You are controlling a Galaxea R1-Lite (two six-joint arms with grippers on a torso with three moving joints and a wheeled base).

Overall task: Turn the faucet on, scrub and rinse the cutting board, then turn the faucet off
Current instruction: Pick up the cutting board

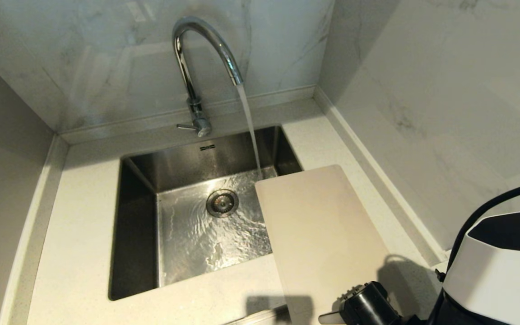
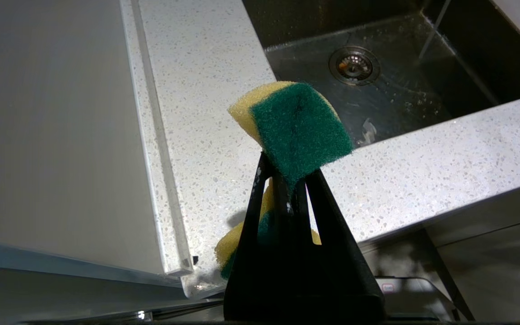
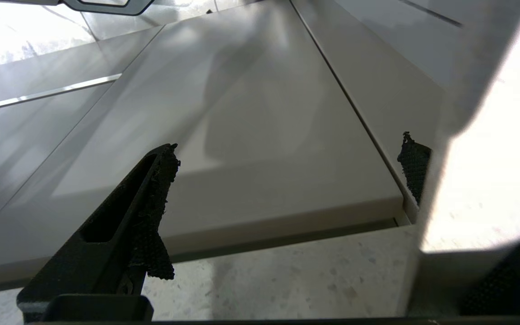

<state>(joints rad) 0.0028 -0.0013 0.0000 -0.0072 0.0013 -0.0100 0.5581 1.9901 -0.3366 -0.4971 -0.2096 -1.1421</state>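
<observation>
My right gripper (image 3: 287,167), black with rough textured pads, has its jaws spread wide and holds nothing. It sits low at the near edge of the pale speckled stone counter (image 3: 287,284), and the near short end of the large thin cream-white plastic cutting board (image 1: 318,230) lies between its two fingers; I cannot tell whether either pad touches it. From that end the board runs away from the gripper along the counter, flat, with its far corner hanging over the rim of the square stainless steel sink (image 1: 142,171).

Beyond the board's far corner, a stream of water (image 1: 250,126) falls from the tall shiny chrome gooseneck faucet (image 1: 201,49) into the basin and ripples across the floor around the round drain (image 1: 222,202). The stream lands just past the board, not on it.

My left gripper (image 2: 287,180) is pinched shut on a yellow sponge with a green scouring face (image 2: 294,131), held above the counter's front edge, with the sink beyond it.

As I judge it, the first step is done: the faucet is running. The board looks dry and unscrubbed. Still ahead are gripping the board, bringing it under the stream, scrubbing with the sponge, rinsing, and closing the faucet.
</observation>
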